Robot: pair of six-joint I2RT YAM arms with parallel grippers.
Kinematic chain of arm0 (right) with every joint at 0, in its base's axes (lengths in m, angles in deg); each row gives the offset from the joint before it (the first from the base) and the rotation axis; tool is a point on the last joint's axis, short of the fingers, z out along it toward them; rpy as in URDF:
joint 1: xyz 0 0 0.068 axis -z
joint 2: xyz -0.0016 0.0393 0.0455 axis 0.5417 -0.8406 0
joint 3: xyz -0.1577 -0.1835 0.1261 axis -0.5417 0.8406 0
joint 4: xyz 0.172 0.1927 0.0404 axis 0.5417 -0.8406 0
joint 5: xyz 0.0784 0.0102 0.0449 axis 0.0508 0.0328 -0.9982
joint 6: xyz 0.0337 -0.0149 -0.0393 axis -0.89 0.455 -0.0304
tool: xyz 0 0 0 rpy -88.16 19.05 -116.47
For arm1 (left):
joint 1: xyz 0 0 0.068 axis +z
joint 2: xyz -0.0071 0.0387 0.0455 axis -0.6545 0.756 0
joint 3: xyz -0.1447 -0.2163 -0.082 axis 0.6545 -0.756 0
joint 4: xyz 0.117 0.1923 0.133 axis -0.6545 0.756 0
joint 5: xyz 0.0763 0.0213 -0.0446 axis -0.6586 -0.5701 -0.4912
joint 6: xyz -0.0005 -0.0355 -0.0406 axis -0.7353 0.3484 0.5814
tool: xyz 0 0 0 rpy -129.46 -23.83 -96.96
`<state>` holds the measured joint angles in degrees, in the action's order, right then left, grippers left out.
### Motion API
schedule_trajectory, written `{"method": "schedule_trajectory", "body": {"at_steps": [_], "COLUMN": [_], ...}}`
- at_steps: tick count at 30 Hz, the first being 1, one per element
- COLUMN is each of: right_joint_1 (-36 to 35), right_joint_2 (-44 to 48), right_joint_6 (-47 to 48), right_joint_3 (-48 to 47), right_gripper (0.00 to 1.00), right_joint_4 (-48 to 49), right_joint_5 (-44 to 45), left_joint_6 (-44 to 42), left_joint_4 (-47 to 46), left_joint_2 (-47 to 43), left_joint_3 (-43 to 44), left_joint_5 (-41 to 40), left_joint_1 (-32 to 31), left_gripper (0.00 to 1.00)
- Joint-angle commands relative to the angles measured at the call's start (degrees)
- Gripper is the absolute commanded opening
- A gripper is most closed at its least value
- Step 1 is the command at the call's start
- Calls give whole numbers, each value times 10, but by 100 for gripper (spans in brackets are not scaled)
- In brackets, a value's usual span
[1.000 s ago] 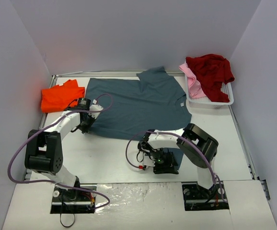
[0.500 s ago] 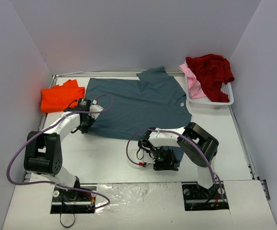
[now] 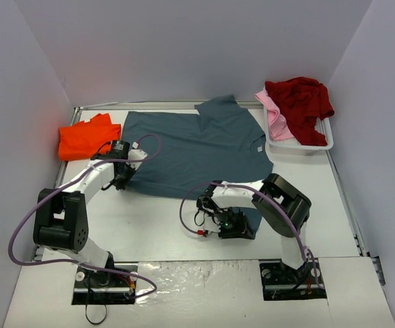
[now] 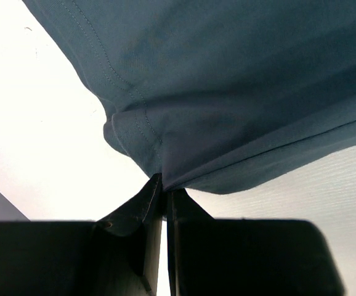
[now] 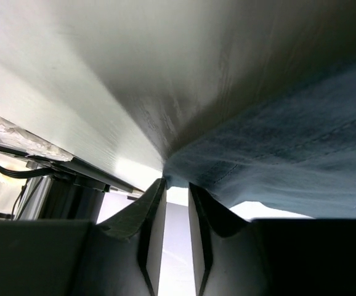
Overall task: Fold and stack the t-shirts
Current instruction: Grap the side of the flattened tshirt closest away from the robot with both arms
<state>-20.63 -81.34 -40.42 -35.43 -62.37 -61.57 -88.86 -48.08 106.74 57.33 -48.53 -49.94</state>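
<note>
Entry: slate shirt, near-edge pinch.

The slate blue-grey t-shirt lies spread flat on the table, centre to far side. Its collar end is toward the right and one sleeve points at the back wall. Its near right corner hangs down toward the right arm.

Left gripper: jaws pressed together on the shirt's near left corner. In my left wrist view the stitched hem bunches into a small fold that runs straight down between the fingertips, so I have cloth in hand there.

Right gripper: low over the table at the shirt's near right corner. The fingers stand almost together with a thin slit of light between them. The hem meets their tips, but I cannot tell whether any cloth is pinched.

Other shirts:
- The orange t-shirt lies folded at the far left, just beside the slate shirt's left edge.
- The dark red t-shirt is heaped in the white basket at the far right.
- The pale pink t-shirt lies under it and drapes over the basket's left rim.
</note>
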Motion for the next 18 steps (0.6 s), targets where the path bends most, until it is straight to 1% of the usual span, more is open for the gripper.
{"method": "schedule_trajectory", "body": {"at_steps": [1,2,4,7,8,10,11,12,14,18], "right_joint_1": [12,14,17,22,29,35,38,42,44,51], "right_joint_2": [-37,-38,-35,-31,-29,-29,-29,-27,-25,-32], "right_joint_6": [-8,-7,-6,-5,-5,-4,2,6,14,23], "right_joint_3": [8,7,7,1,-2,-10,-12,-15,-17,-27], "right_gripper": [16,12,7,7,14,19,32,38,43,46], "right_joint_4": [9,8,8,7,7,1,-1,-3,-5,-1], "right_joint_5": [30,30,31,37,39,42,42,43,48,60], "left_joint_6": [4,4,4,5,5,4,4,4,4,3], "left_joint_4": [-2,-3,-2,-4,-4,-4,-3,-4,-5,-5], "left_joint_2": [-24,-25,-26,-27,-27,-26,-26,-27,-29,-29], "left_joint_3": [-2,-2,-2,-2,-2,-2,-1,-1,-2,-3], "left_joint_5": [-16,-17,-20,-20,-21,-26,-27,-28,-29,-31], "left_joint_1": [-4,-4,-5,-7,-8,-10,-10,-11,-12,-12], "left_gripper": [3,2,2,2,2,2,2,2,2,2]}}
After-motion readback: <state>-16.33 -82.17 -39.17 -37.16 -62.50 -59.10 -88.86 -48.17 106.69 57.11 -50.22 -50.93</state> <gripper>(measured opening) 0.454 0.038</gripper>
